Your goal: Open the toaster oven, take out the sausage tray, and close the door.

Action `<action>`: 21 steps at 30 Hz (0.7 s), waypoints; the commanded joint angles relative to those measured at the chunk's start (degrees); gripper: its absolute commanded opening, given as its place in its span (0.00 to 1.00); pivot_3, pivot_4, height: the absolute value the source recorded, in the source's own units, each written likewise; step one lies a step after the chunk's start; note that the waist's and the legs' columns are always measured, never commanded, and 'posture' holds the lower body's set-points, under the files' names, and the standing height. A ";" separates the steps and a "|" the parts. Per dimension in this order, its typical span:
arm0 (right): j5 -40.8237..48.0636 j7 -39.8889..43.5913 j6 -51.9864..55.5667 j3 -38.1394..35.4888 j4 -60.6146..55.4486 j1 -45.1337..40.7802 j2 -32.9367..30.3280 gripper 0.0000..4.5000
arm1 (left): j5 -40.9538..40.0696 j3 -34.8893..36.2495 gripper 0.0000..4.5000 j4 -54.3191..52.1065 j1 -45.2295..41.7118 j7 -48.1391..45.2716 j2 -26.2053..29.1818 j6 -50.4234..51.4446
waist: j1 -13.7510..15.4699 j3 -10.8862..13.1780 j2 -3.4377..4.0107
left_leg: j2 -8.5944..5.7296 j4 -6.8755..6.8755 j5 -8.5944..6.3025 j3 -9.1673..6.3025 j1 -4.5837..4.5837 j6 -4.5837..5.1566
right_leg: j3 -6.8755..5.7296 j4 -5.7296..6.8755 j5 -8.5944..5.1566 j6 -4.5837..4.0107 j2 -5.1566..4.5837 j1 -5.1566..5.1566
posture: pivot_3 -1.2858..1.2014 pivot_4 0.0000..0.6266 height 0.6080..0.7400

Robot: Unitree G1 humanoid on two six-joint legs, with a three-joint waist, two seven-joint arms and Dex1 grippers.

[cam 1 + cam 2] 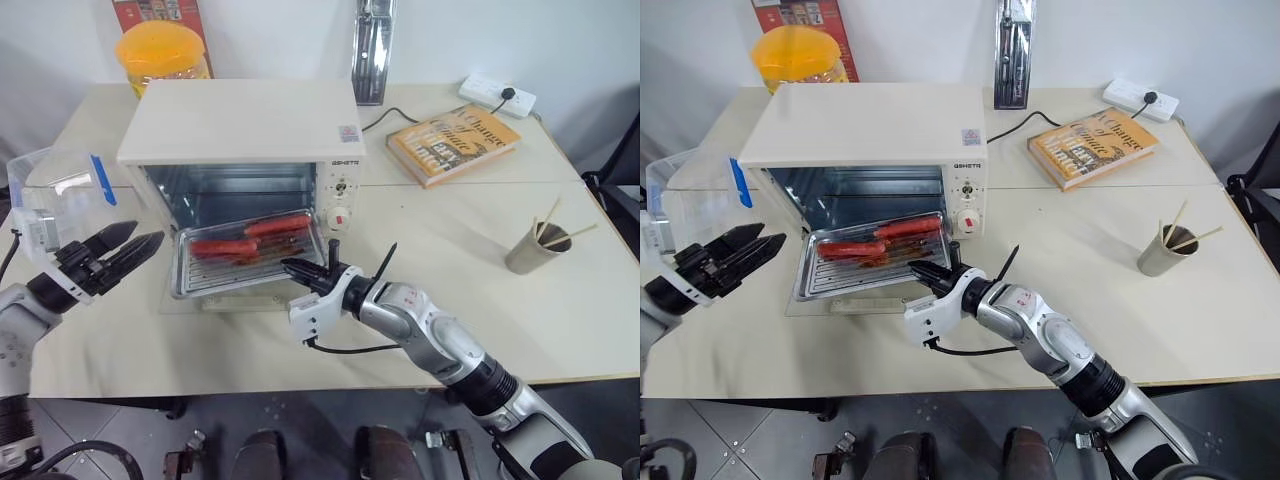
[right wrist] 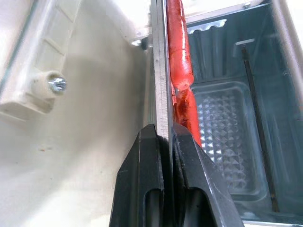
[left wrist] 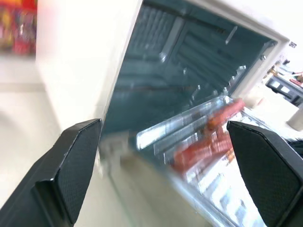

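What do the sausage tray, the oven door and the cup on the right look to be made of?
Sausage tray: shiny silver metal, judging by its bright reflections and ridged bottom. Door: clear glass in a cream frame, since the table shows through it. Cup: probably metal, greyish with a soft sheen; too small to be sure.

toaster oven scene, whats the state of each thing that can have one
toaster oven: open, cavity exposed
door: folded down flat on the table
sausage tray: partly pulled out over the door, two sausages on it
right end effector: shut on the tray's front rim
left end effector: open, holding nothing
clear plastic box: lid open
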 commanded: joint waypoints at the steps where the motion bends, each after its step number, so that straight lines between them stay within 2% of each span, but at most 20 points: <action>1: -1.60 -4.55 -2.44 -3.50 -2.04 -0.36 -0.93 0.01 | -8.95 5.26 1.00 -4.96 1.83 5.46 -0.07 10.07 | -0.06 0.00 -0.01 | 0.00 0.00 0.00 -0.01 0.00 0.00 | 0.01 0.00 0.00 0.00 0.00 0.00 | 0.52 0.24 1.00; 4: -2.07 -6.16 -3.79 -4.00 -1.21 -0.54 -1.15 0.01 | -15.25 7.59 1.00 -6.77 3.49 10.62 -0.07 17.69 | -0.13 0.00 -0.01 | 0.01 -0.02 0.00 -0.02 0.02 -0.01 | 0.01 0.03 0.00 0.00 0.00 0.00 | 0.52 0.24 1.00; 6: -1.74 -7.60 -5.42 -4.53 -0.79 -0.80 -1.18 0.01 | -22.23 8.30 1.00 -6.85 5.22 15.70 0.61 26.21 | -0.20 -0.01 -0.03 | 0.01 -0.01 0.00 -0.03 0.01 -0.01 | 0.01 0.02 0.00 0.00 0.00 0.00 | 0.52 0.24 1.00; 8: -1.18 -8.27 -7.39 -4.65 -0.49 -1.14 -1.23 0.01 | -29.27 8.55 1.00 -6.66 6.34 20.79 -0.04 30.63 | -0.18 -0.01 -0.03 | 0.00 -0.02 0.00 -0.03 0.02 -0.01 | 0.05 0.02 0.00 0.00 -0.01 0.01 | 0.52 0.24 1.00; 14: 0.69 -8.94 -12.15 -5.21 -0.18 -1.65 -0.78 0.01 | -41.51 5.26 1.00 -4.27 7.19 31.89 -1.95 32.70 | -0.25 -0.01 -0.04 | 0.01 -0.01 0.00 -0.03 0.08 -0.02 | 0.11 0.02 0.00 0.00 -0.01 0.03 | 0.52 0.24 1.00; 21: 2.38 -7.99 -17.46 -5.98 0.08 -1.56 -1.85 0.01 | -49.42 -0.10 1.00 0.66 4.11 36.83 -1.31 31.25 | -0.26 -0.02 -0.05 | 0.00 -0.02 0.00 0.01 0.09 -0.03 | 0.14 0.01 0.00 0.00 0.00 0.03 | 0.52 0.24 1.00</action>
